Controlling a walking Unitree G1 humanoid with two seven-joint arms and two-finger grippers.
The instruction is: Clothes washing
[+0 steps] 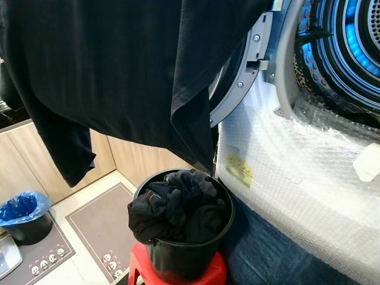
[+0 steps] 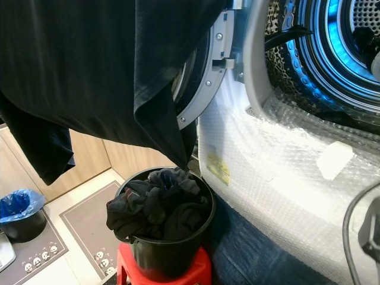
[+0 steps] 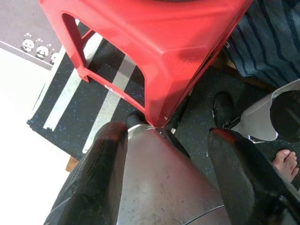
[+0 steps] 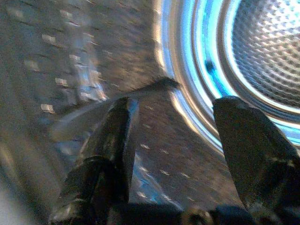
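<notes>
A large dark garment hangs across the top of the head views, over the open washer door; what holds it up is hidden. Below it, a black bucket heaped with dark clothes stands on a red stool. The washer drum glows blue at the right. My right gripper is open and empty, facing the drum mouth. My left gripper is open and empty, low beside the stool and pointing at the floor.
Bubble wrap covers the washer's front. Perforated metal wall shows at the drum's rim. A bin with a blue bag and a panda-print mat lie left. Striped dark cloth is below the washer. A person's bare foot is nearby.
</notes>
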